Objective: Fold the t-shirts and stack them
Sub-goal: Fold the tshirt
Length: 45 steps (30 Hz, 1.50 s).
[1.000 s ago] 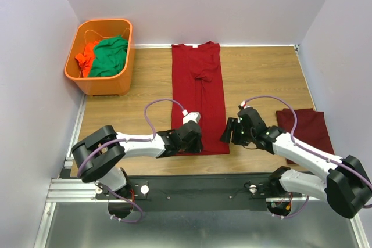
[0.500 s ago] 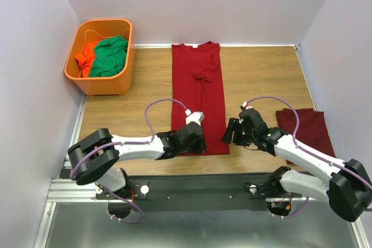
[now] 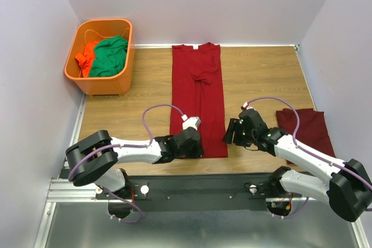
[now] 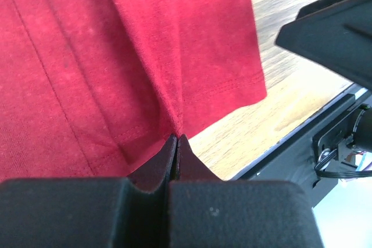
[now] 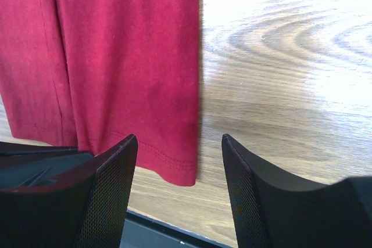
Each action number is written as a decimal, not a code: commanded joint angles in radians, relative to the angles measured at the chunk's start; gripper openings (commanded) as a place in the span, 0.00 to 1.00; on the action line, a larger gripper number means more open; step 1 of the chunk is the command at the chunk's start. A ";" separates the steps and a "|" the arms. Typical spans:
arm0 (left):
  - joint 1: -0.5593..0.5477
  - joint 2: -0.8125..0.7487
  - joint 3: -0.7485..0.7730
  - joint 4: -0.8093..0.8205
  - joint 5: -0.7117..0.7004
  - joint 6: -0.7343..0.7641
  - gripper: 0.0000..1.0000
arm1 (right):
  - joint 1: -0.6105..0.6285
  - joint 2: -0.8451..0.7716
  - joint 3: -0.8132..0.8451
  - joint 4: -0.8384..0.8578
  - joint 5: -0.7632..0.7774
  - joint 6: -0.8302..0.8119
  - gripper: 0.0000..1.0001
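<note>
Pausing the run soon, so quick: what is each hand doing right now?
Left hand: closed, pinching the near hem of the maroon t-shirt.
Right hand: open, holding nothing.

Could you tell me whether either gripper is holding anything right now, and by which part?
The left gripper is shut on the spread-out t-shirt, pinching its near hem; the right gripper is open, holding nothing.

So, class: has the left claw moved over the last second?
Yes. In the top view the left claw, now shut on the maroon t-shirt at its hem, has slid slightly back toward the black base rail on the near side.
</note>
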 commanded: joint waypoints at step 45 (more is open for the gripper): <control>0.072 -0.647 -0.235 -0.462 -0.288 -0.354 0.54 | 0.006 -0.025 -0.228 0.102 -0.201 0.213 0.27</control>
